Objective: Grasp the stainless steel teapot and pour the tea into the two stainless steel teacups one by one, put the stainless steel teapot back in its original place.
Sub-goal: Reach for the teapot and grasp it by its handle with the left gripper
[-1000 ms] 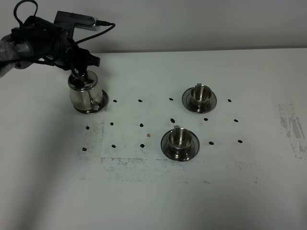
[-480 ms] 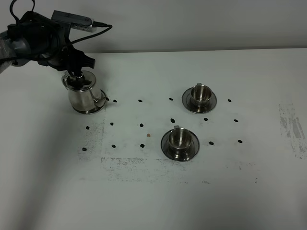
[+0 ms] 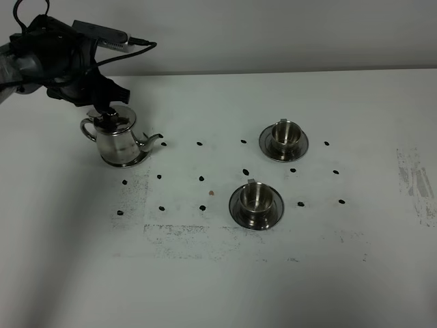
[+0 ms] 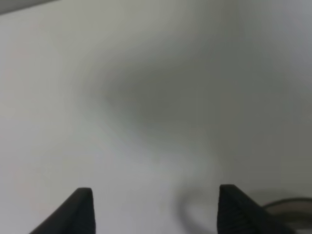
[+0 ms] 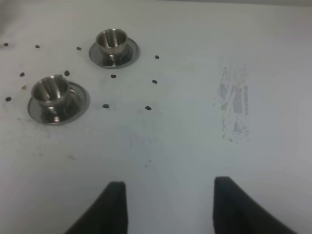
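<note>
Teapot (image 3: 121, 140) stands upright just beneath the left gripper (image 3: 107, 109), loop handle outward, spout toward the far teacup (image 3: 285, 133). Its jaws are closed on the lid knob.

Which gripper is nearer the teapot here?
Left. The left gripper holds the teapot by its lid knob. The right gripper hangs over bare table on the far side of the cups.

The high camera looks down over the whole tabletop (image 3: 218, 287). The left wrist camera peers past the left claw (image 4: 155, 191), close to the tabletop, blurred. The right wrist camera, behind the right claw (image 5: 169, 184), shares 2 cups (image 5: 111, 40) (image 5: 50, 88) with the high view.
</note>
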You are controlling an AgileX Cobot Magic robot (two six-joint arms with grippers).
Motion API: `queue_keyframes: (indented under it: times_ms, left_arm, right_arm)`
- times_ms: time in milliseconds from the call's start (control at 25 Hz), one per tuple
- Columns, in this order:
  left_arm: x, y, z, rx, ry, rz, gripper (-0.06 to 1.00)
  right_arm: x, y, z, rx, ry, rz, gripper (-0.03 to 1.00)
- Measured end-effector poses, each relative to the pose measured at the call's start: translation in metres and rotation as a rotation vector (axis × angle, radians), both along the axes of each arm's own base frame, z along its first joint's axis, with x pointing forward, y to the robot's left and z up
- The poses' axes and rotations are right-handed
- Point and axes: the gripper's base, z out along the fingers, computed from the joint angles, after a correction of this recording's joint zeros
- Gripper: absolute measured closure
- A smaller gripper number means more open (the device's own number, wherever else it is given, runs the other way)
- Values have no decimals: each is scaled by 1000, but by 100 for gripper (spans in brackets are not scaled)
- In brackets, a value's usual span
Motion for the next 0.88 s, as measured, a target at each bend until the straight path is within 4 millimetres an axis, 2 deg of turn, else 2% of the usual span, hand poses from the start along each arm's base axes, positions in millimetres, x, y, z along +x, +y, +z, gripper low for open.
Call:
queue_keyframes:
  times_ms: [280, 640, 880]
  left_arm:
    - [-8, 12, 4, 57, 80, 48, 41]
    - [-21, 22, 31, 87, 132, 101, 41]
    - [-33, 24, 40, 105, 220, 112, 41]
  right_arm:
    - [0, 0, 0, 0, 0, 0, 58]
    - [0, 0, 0, 0, 0, 0, 58]
    - [0, 0, 0, 0, 0, 0, 58]
